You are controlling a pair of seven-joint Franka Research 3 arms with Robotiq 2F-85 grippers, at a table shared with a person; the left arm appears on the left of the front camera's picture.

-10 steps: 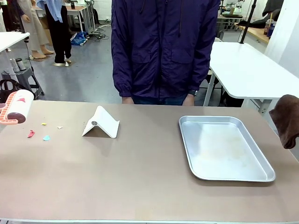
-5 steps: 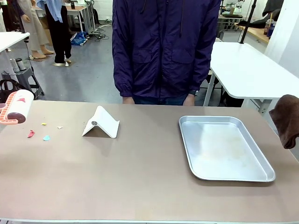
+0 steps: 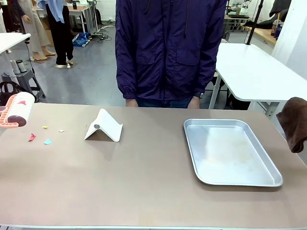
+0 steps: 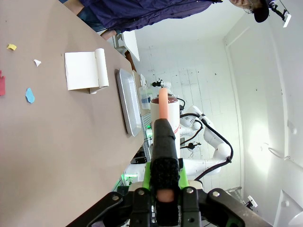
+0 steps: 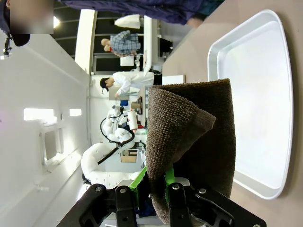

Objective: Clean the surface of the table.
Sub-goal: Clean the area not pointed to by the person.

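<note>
The near strip of the matte brownish-tan table point(image 3: 144, 191) is bare all the way across, plus there's a wide lane up the middle between the white folded stand point(image 3: 103, 126) and the shiny rectangular metal tray point(image 3: 230, 151) on the right. Small coloured paper scraps point(image 3: 47, 142) lie flat far left, with a salmon-handled white lint roller point(image 3: 19, 109) over that edge and a dark brown cloth point(image 3: 293, 122) hanging at the right one. A person in a purple jacket point(image 3: 168, 48) blocks the far side.

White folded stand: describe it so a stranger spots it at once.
On the brown table, look left of the metal tray. The white folded stand rises there like a tent; the scraps farther left are tiny, flat and coloured.
</note>
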